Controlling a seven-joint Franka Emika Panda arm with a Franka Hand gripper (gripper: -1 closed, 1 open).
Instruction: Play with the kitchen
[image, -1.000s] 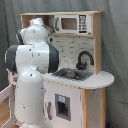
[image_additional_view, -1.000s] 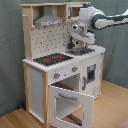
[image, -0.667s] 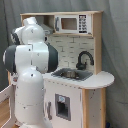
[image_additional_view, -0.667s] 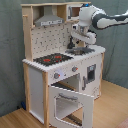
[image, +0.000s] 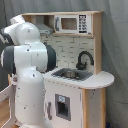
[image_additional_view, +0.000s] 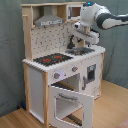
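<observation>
In the first exterior view the white arm fills the first exterior view's left, its thick joints stacked in front of the left part of the kitchen. Behind and right of it the kitchen shows a toy microwave on the upper shelf, a white brick-pattern back panel, a black faucet curving over the sink, and a rounded pale counter end at the right. A white door with a dark dispenser panel sits below the sink.

In the second exterior view the kitchen stands on a wooden floor before a grey-green curtain. From the second exterior view's left come the grey hood, the pegboard back and the black stove with red rings. Below, the oven door hangs swung open toward the near side. Further right, the arm reaches in from the upper right edge, and the hand hangs above the sink area, near the faucet. Its fingers are apart.
</observation>
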